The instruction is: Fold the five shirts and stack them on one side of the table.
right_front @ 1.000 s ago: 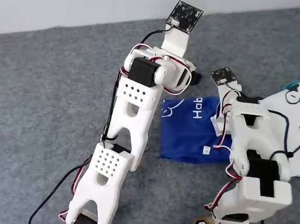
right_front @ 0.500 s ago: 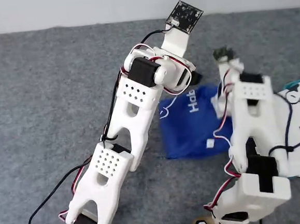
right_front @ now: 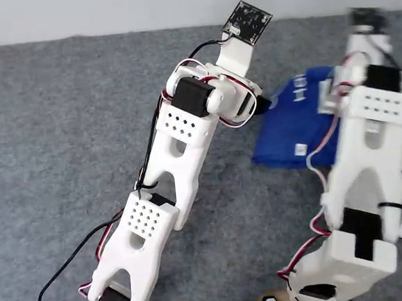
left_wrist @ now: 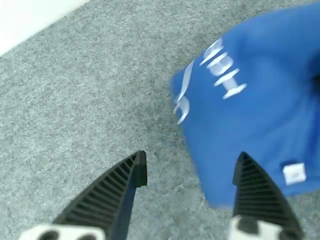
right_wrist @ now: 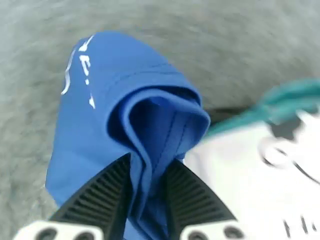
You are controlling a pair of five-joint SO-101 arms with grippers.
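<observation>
**A:** Where is the blue shirt [right_front: 289,126] at this moment?

**B:** It hangs from the right claw over the grey table [right_front: 60,134] between the two arms, just beside the white shirt [right_wrist: 250,165]. The right claw [right_wrist: 149,162] is clamped on one bunched fold of it.

**A:** And the left claw [left_wrist: 192,157]?

**B:** Its fingers stand apart, with nothing between them. It hangs over the table at the edge of the blue shirt, with one finger above the cloth.

**A:** What can go wrong, in your opinion?

**B:** The right claw holds only a thick, rolled piece near one end. If it pulls to the side too low, I think the rest drags on the rough table cover, and the shirt bunches instead of lying flat. The fold can also slip out, since several layers are pinched together.

**A:** Something more?

**B:** Yes. The white shirt, with a green cloth [right_wrist: 280,100] under its edge, is just beside. A low sweep of the blue shirt may catch it and disturb it. The two arms are also near each other, so they may collide.
</observation>
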